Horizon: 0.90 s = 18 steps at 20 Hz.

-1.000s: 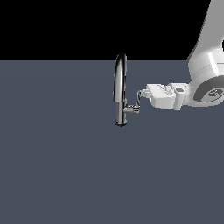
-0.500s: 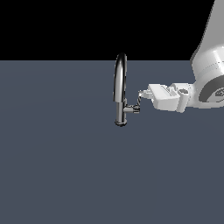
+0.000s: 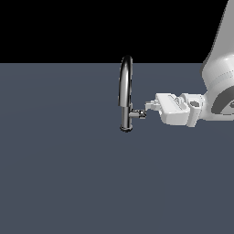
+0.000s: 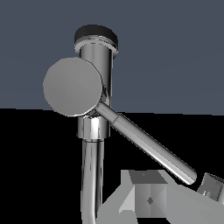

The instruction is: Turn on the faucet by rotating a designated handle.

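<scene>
The chrome faucet (image 3: 125, 91) stands upright in the middle of the grey surface, its arched spout rising above a cylindrical base. The handle (image 3: 139, 114) sticks out from the lower stem toward the exterior view's right. My gripper (image 3: 149, 107) reaches in from the right, its fingertips at the handle's outer end. In the wrist view the faucet stem (image 4: 94, 57) carries a round stub cap, and the thin lever (image 4: 144, 140) runs out from it. The lever's tip lies beside my fingers (image 4: 146, 197). The gripper (image 4: 181, 192) looks closed; whether it touches the lever is unclear.
A flat dark grey floor (image 3: 59, 173) spreads all around the faucet. The white arm (image 3: 219, 82) fills the exterior view's right edge. The background above the floor is black.
The gripper has dropped slightly, bringing its fingertips level with the handle's end. The faucet body looks unchanged, but the lever has turned down.
</scene>
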Available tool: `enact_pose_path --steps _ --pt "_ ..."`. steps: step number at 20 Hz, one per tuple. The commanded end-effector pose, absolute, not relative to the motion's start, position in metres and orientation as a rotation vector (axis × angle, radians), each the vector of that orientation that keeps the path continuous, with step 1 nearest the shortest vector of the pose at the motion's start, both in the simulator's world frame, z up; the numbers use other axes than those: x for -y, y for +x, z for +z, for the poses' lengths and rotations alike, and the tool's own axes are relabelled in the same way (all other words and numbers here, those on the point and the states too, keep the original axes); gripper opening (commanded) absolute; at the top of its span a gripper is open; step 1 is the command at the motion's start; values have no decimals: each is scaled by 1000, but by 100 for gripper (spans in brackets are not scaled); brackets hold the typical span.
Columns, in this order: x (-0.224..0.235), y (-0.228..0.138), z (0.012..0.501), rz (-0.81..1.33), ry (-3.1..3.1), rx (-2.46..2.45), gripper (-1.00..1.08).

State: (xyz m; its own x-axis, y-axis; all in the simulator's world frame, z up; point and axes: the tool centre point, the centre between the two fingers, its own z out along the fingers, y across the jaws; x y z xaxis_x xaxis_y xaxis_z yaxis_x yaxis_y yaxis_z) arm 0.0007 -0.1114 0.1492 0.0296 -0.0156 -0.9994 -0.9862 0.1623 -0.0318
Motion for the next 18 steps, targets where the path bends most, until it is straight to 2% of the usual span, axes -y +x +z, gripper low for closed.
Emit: enact_pose_path --steps 1,4,5,18 --pt "103 -15 135 1091 -1104 -1271 -100" --pt "101 -23 129 1093 -1105 -1269 -100" --pt "110 -13 140 1061 -1112 -1268 -100" --pt "100 -29 67 1092 -1105 -1269 -100"
